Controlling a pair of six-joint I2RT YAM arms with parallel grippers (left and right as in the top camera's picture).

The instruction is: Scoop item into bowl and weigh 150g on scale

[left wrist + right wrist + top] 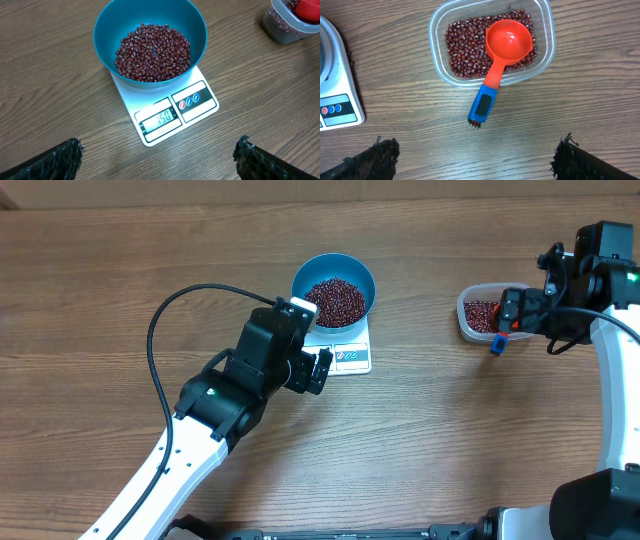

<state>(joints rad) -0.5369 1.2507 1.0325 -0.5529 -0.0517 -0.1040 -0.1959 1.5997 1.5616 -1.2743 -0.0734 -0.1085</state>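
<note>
From my feeds, the surroundings are just the counter (450,440), a mid-brown wood-grain top with darker streaks running across it, evenly and softly lit, filling all three views nearly edge to edge.

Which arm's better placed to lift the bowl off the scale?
Left, probably: the left pincer sits open beside the scale and bowl; the right pincer is over at the tub.

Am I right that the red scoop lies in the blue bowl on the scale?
Not quite: the red scoop lies in the clear tub, as the right wrist view shows; the blue bowl on the scale holds only beans.
</note>
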